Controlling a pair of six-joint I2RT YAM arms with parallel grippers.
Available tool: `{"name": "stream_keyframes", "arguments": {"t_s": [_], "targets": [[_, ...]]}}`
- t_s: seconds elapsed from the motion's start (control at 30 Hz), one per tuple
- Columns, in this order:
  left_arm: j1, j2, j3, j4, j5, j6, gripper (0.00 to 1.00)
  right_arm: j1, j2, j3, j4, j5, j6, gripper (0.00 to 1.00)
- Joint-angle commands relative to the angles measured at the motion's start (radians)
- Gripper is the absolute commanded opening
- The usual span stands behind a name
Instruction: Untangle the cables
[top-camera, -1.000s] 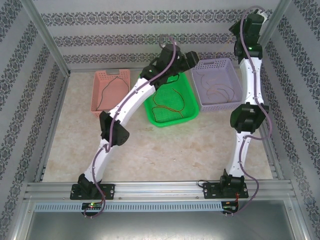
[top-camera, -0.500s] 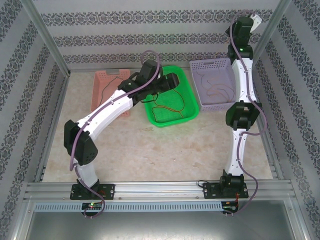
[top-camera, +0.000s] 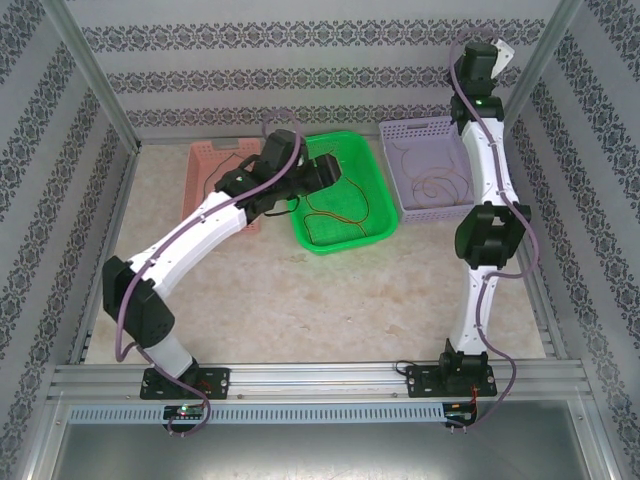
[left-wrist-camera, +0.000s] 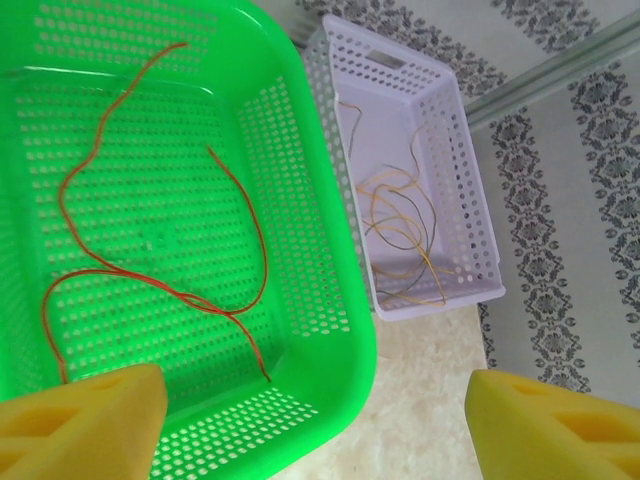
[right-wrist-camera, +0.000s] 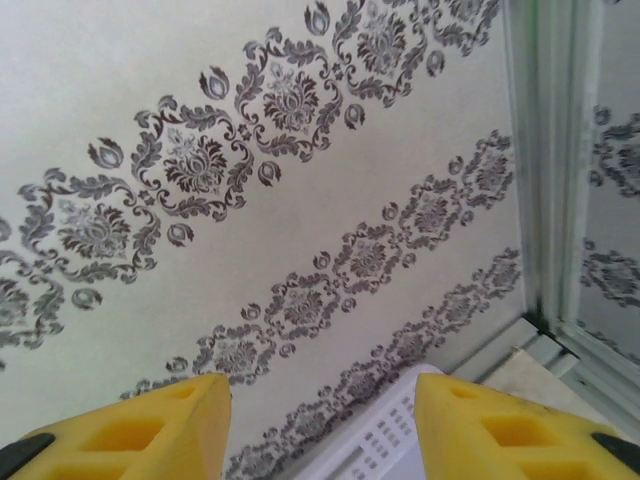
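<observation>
Overhead, the left arm arcs out from its base with the elbow bent wide, its left tool over the green basket's left side. The right arm stands stretched tall, right tool up by the patterned wall.

Left wrist: blocky yellow fingers wide apart, empty — thin red cables loop loosely on perforated green plastic, yellow and brown ones lie in the lavender basket.

Right wrist: fingers apart, empty — facing the wall.

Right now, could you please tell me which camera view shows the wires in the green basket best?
The left wrist view: it looks straight into the green basket, where the wires loop clearly across its floor. The top view shows them as tiny, faint lines. The right wrist view faces the patterned wall.
</observation>
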Motion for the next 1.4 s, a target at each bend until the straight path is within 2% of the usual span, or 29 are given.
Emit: {"name": "stream_keyframes", "arguments": {"t_s": [0.0,0.17,0.23,0.37,0.5,0.6,0.8,0.93,0.97,1.0,1.03,1.07,1.13,1.2,1.23,1.3,1.37], "targets": [[0.064,-0.105,-0.072,-0.095,-0.042,-0.029,0.78,0.045,-0.221,-0.148,0.037,-0.007,-0.057,0.52],[0.137,-0.249,-0.233,-0.164,-0.059,-0.04,0.76,0.127,-0.542,-0.591,0.102,-0.007,-0.082,0.52],[0.159,-0.306,-0.29,-0.195,-0.066,-0.041,0.76,0.147,-0.678,-0.759,0.084,-0.016,-0.045,0.52],[0.194,-0.433,-0.417,-0.241,-0.082,-0.036,0.77,0.164,-0.914,-1.047,-0.032,-0.115,0.025,0.54],[0.222,-0.543,-0.544,-0.324,-0.094,-0.072,0.77,0.179,-1.061,-1.21,-0.319,-0.181,0.106,0.55],[0.238,-0.615,-0.633,-0.356,-0.082,-0.101,0.77,0.187,-1.174,-1.367,-0.436,-0.255,0.177,0.57],[0.247,-0.689,-0.767,-0.347,-0.022,-0.171,0.76,0.19,-1.374,-1.577,-0.486,-0.345,0.244,0.56],[0.249,-0.688,-0.814,-0.304,-0.011,-0.164,0.75,0.192,-1.377,-1.591,-0.456,-0.361,0.184,0.58],[0.249,-0.688,-0.815,-0.296,-0.027,-0.142,0.76,0.194,-1.371,-1.59,-0.436,-0.351,0.143,0.61],[0.25,-0.688,-0.812,-0.294,-0.043,-0.112,0.77,0.195,-1.371,-1.587,-0.418,-0.319,0.103,0.73],[0.254,-0.688,-0.807,-0.292,-0.059,-0.083,0.79,0.195,-1.377,-1.587,-0.392,-0.301,0.053,0.98],[0.255,-0.689,-0.802,-0.293,-0.085,-0.045,0.97,0.196,-1.39,-1.589,-0.356,-0.276,-0.023,0.98],[0.255,-0.699,-0.788,-0.307,-0.154,0.034,1.0,0.208,-1.418,-1.626,-0.282,-0.172,-0.125,0.98],[0.256,-0.722,-0.783,-0.293,-0.244,0.139,1.0,0.21,-1.422,-1.658,-0.222,0.029,-0.118,0.98],[0.256,-0.733,-0.778,-0.304,-0.336,0.152,1.0,0.21,-1.42,-1.664,-0.192,0.11,-0.097,0.98],[0.251,-0.747,-0.77,-0.364,-0.627,0.105,1.0,0.209,-1.414,-1.727,-0.023,0.159,-0.151,0.98],[0.252,-0.777,-0.815,-0.317,-0.826,0.192,1.0,0.202,-1.401,-1.82,0.183,0.084,-0.307,0.98]]}}
